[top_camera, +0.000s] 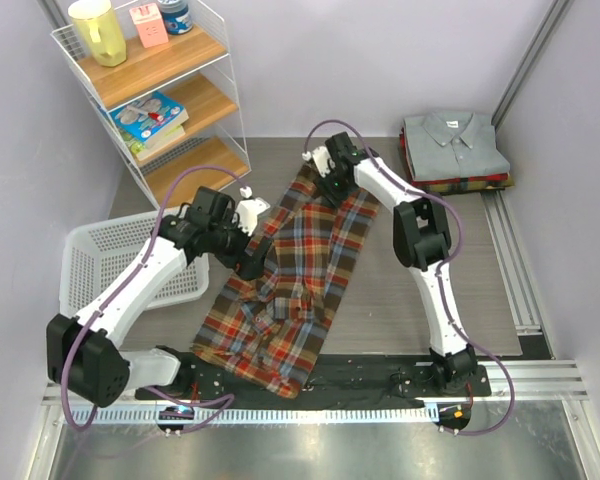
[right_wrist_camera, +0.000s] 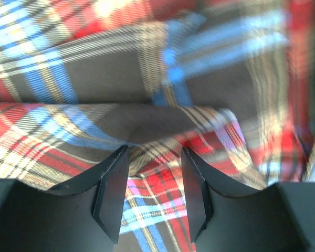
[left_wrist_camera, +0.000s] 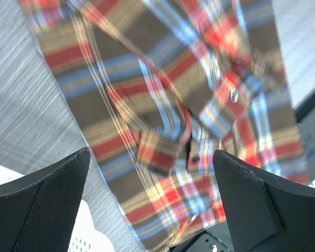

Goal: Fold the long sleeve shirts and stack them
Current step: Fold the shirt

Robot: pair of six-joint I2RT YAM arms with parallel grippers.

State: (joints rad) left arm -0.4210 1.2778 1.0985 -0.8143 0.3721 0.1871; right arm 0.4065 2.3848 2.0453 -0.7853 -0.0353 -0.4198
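The red, dark green-brown and cream plaid flannel shirt (top_camera: 300,280) lies crumpled in a long diagonal strip down the middle of the table. My left gripper (top_camera: 252,255) hovers at its left edge, jaws wide open and empty; the left wrist view shows the plaid (left_wrist_camera: 163,105) below the gripper (left_wrist_camera: 151,155). My right gripper (top_camera: 328,190) is at the shirt's far end. In the right wrist view it (right_wrist_camera: 155,149) is part open around a bunched fold of plaid (right_wrist_camera: 157,173). A stack of folded shirts, topmost grey with collar and buttons (top_camera: 452,143), sits at the back right.
A white plastic basket (top_camera: 85,262) stands at the left beside my left arm. A wire shelf unit (top_camera: 170,95) with a jug, boxes and books stands at the back left. A metal rail (top_camera: 515,265) runs along the right side.
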